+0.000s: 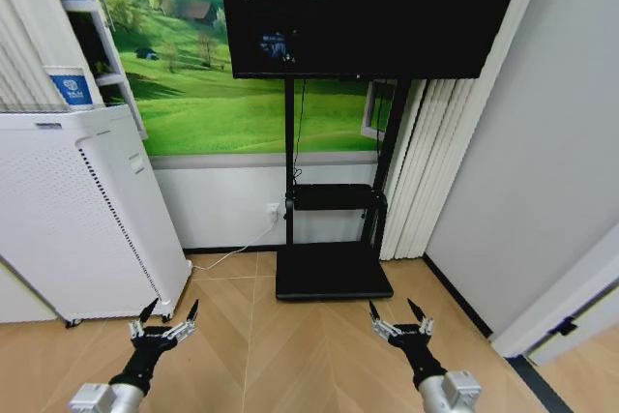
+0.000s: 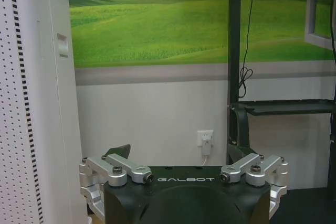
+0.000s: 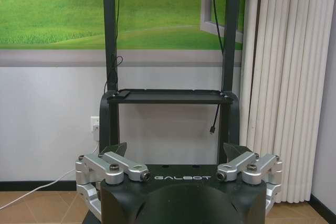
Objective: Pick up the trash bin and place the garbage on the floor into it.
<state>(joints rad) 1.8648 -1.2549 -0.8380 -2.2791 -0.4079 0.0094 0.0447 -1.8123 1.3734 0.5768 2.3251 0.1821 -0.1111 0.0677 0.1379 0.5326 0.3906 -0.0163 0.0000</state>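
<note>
The trash bin and the garbage are out of view. My left gripper (image 1: 169,314) hangs low at the left over the wooden floor, open, with nothing between its black fingertips. At the right, my right gripper (image 1: 399,315) is held at the same height, also open and empty. In the left wrist view the left gripper (image 2: 178,153) points at the white wall beside the tall white appliance. In the right wrist view the right gripper (image 3: 176,149) points at the black stand's shelf.
A tall white perforated appliance (image 1: 73,210) stands at the left. A black TV stand (image 1: 334,268) with a flat base and a large screen (image 1: 372,7) is straight ahead. A white cable (image 1: 232,253) runs along the floor to a wall socket. White pleated blinds (image 1: 426,171) and a grey wall close the right.
</note>
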